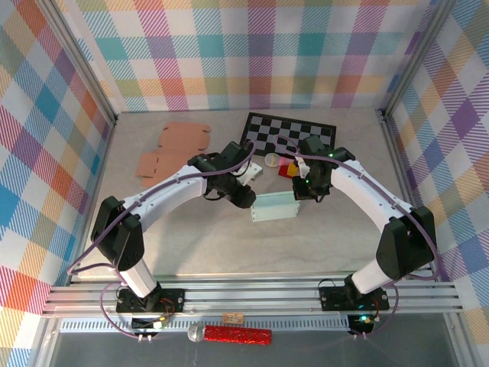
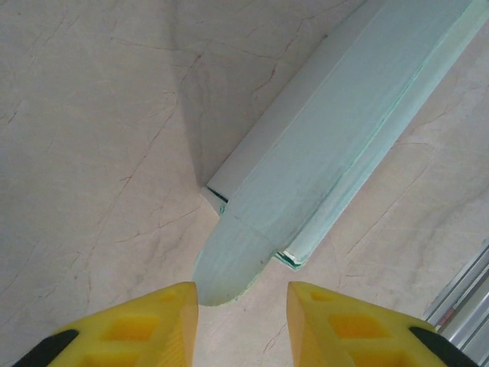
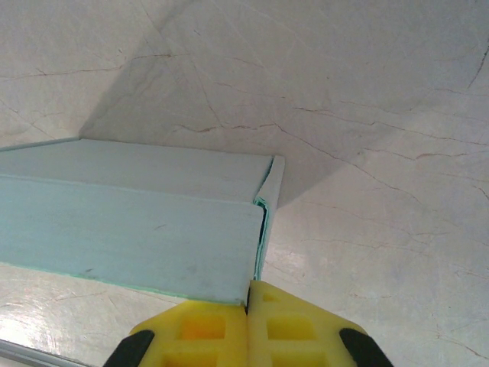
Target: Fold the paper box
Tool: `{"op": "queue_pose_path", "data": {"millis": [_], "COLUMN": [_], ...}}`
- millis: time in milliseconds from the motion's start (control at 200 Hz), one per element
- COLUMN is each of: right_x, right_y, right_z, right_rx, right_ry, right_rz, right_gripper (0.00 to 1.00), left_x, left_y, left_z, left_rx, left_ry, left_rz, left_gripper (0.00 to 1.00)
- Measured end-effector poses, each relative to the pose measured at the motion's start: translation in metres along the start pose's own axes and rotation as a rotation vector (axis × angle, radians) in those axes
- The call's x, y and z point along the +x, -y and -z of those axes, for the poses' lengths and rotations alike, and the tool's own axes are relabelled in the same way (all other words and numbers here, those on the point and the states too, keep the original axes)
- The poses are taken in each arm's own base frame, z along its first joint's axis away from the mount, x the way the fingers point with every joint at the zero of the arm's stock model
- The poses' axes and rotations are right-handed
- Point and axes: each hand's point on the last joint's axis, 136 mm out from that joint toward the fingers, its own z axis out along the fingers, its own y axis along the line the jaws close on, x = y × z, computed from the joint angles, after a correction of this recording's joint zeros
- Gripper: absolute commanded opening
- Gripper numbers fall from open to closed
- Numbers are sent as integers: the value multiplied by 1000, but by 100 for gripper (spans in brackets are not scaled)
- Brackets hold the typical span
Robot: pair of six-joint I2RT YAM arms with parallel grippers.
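1. While the pale green paper box [image 1: 275,207] lay on the table [image 1: 199,252] between the two arms, its long axis ran left to right, one end toward each gripper.
2. The left gripper [image 2: 243,298] faced the box's left end with its jaws apart. The rounded tuck flap [image 2: 229,267] poked out just ahead of the gap, and the box body ran diagonally away from it.
3. The right gripper [image 3: 248,310] stood at the opposite end, fingers pressed together against the edge of the side flap [image 3: 263,222]; whether they pinched the paper was hard to tell.
4. The left arm, reaching in well above the table, looked better placed to take the loose tuck flap.
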Motion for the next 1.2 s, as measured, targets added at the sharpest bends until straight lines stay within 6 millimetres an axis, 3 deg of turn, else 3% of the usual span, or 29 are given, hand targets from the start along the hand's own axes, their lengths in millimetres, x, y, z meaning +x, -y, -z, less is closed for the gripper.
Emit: {"op": "queue_pose_path", "data": {"millis": [440, 765, 1200], "right_x": [-1, -1, -2], "right_y": [0, 0, 0], "right_z": [0, 0, 0], "right_rx": [0, 0, 4], "right_ry": [-1, 0, 2], "right_rz": [0, -1, -34], "right_gripper": [0, 0, 0], "left_x": [1, 0, -6], "left_y": [0, 2, 2], "left_z": [-9, -13, -13], "left_rx": [-15, -24, -26], "left_ry": [-22, -26, -22], "left_rz": [0, 24, 186], "left_gripper": [18, 1, 0]}}
